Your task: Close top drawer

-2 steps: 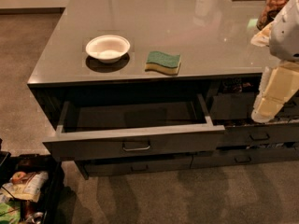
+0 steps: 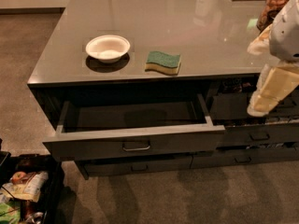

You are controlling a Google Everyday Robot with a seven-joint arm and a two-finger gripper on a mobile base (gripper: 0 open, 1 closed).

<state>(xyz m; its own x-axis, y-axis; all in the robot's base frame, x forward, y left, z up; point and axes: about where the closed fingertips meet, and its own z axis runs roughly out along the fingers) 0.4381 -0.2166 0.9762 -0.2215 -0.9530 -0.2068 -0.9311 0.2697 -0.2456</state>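
The top drawer (image 2: 93, 146) is a wide dark grey drawer under the counter, pulled well out toward me. Its inside looks empty. A small bar handle (image 2: 136, 146) sits at the centre of its flat front panel. My gripper (image 2: 262, 102) hangs at the right edge of the view on a white and cream arm. It is to the right of the drawer's right front corner, in front of the narrower right-hand drawers, and is not touching the top drawer.
On the grey countertop (image 2: 187, 17) are a white bowl (image 2: 108, 47) and a green and yellow sponge (image 2: 163, 61). A jar (image 2: 275, 3) stands at the back right. Lower drawers (image 2: 140, 164) sit below. A dark bin with packets (image 2: 23, 190) stands on the floor at bottom left.
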